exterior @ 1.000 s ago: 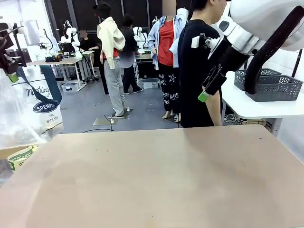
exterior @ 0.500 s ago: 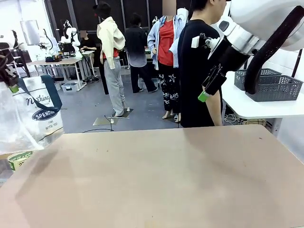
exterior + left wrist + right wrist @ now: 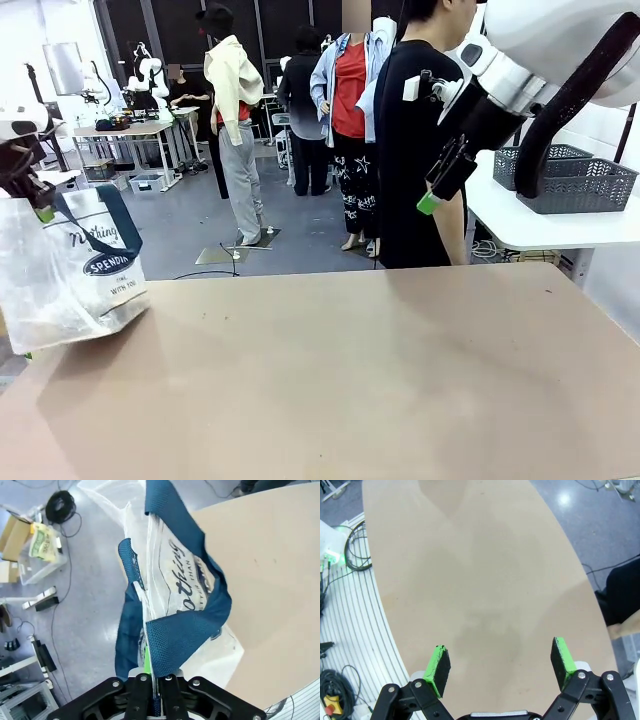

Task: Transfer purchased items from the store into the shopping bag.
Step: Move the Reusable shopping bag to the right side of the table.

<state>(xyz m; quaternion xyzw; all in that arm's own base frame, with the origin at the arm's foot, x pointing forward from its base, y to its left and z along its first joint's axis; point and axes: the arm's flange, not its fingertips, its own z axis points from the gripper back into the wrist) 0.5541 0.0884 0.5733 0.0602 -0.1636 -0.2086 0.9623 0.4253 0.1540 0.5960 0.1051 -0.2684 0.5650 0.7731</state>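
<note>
The shopping bag (image 3: 75, 270), clear plastic with navy lettering, hangs at the table's left edge with its bottom just above the tabletop. My left gripper (image 3: 40, 208) is shut on one navy strap handle (image 3: 185, 630) above it. In the left wrist view the left gripper (image 3: 156, 692) pinches that strap, and the bag (image 3: 170, 570) hangs below, half over the floor. My right gripper (image 3: 432, 200) hangs open high over the table's far right; in the right wrist view the right gripper (image 3: 500, 667) holds nothing. A dark grey lattice basket (image 3: 590, 185), the store by its look, stands on a white side table behind the right arm.
The brown table (image 3: 350, 380) lies bare in front of me. A person in black (image 3: 415, 140) stands at its far edge. A second lattice basket (image 3: 555, 158) sits behind the first. Boxes and cables (image 3: 45, 545) lie on the floor left of the table.
My left gripper has carried the bag to the right and down, from beyond the left edge to hanging just over the table's left end. The right arm has not moved.
</note>
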